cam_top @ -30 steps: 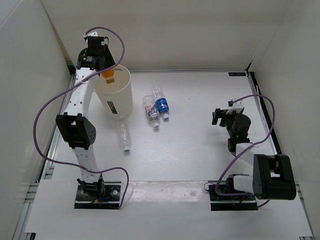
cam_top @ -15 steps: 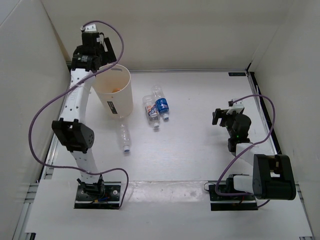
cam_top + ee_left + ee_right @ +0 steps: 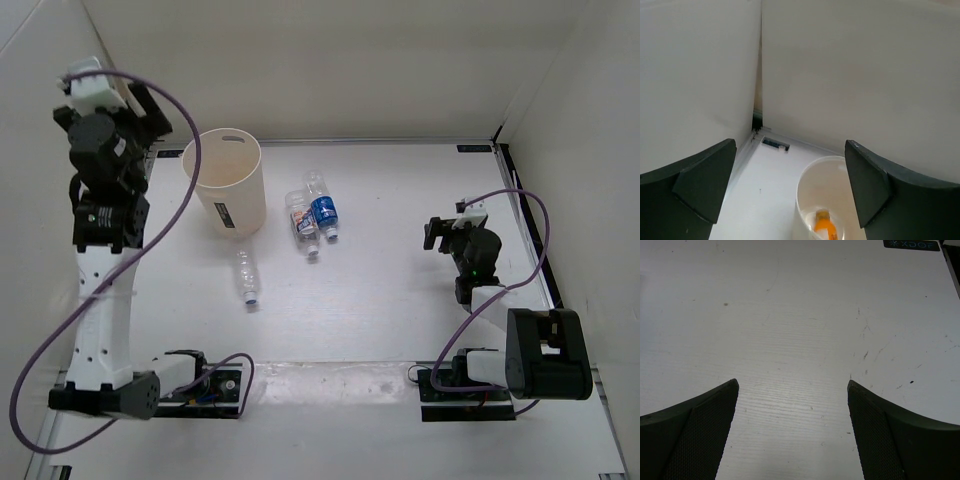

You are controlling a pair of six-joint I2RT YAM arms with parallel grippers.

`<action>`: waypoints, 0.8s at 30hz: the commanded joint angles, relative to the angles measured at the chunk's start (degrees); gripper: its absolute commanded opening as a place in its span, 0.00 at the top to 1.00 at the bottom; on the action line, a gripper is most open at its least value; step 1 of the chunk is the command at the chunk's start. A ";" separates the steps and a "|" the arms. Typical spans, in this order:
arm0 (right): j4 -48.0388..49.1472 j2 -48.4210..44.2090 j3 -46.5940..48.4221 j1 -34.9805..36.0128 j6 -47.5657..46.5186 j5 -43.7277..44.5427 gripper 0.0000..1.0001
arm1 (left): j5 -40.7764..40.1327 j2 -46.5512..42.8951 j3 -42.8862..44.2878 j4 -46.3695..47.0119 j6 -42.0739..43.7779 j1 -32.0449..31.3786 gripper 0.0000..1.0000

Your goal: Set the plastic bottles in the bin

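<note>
The cream bin [image 3: 228, 190] stands at the back left of the table. Three clear plastic bottles lie on the table to its right and front: a blue-labelled one [image 3: 323, 212], a pale-labelled one [image 3: 300, 222] touching it, and a nearly plain one [image 3: 247, 276] in front of the bin. My left gripper [image 3: 148, 112] is raised high, left of the bin, open and empty. In the left wrist view the gripper [image 3: 790, 192] looks down into the bin [image 3: 840, 185], where an orange bottle [image 3: 824, 227] lies. My right gripper [image 3: 437, 232] rests low at the right, open and empty [image 3: 792, 432].
White walls close in the table on the left, back and right. The left arm's purple cable [image 3: 180, 170] loops past the bin's left side. A small dark plate [image 3: 775, 144] is fixed near the back left corner.
The left gripper opened over the bin and the orange bottle dropped in. The left arm then swung back up and to the left, away from the bin. The right arm has not moved.
</note>
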 commanded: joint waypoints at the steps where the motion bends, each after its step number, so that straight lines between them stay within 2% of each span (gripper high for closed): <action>1: 2.84 -0.16 1.30 0.35 -0.57 0.92 0.10 | 0.94 -4.49 -12.19 -0.13 -2.64 -0.18 0.00; 5: 2.75 -0.16 1.39 0.44 -0.83 1.01 0.10 | 5.24 -10.40 -20.11 4.31 -2.30 -0.18 0.00; 6: 2.75 -0.07 1.30 0.52 -0.75 1.36 0.10 | 10.30 -10.49 -20.47 3.61 -2.30 -0.18 0.00; 9: 3.02 -0.16 1.21 1.05 -0.83 2.06 0.10 | 15.25 -10.93 -22.75 -3.23 -4.14 -1.85 0.00; 12: 3.19 -0.25 1.04 1.67 -0.75 4.07 0.10 | 13.53 -13.56 -30.65 -4.93 -12.89 -3.69 0.00; 14: 3.11 -0.42 0.95 1.93 -0.83 4.52 0.10 | 14.04 -17.68 -39.94 -0.31 -16.51 -4.83 0.00; 17: 3.28 -0.51 0.77 2.46 -0.92 4.88 0.10 | 10.89 -21.99 -48.49 3.15 -15.93 -9.31 0.00; 19: 3.37 -0.51 0.77 2.28 -0.92 5.05 0.10 | 8.26 -22.01 -50.00 2.11 -15.39 -11.78 0.00; 24: 3.46 -0.60 0.77 2.37 -0.92 4.97 0.10 | 11.75 -17.28 -51.76 -0.26 -14.33 -13.63 0.00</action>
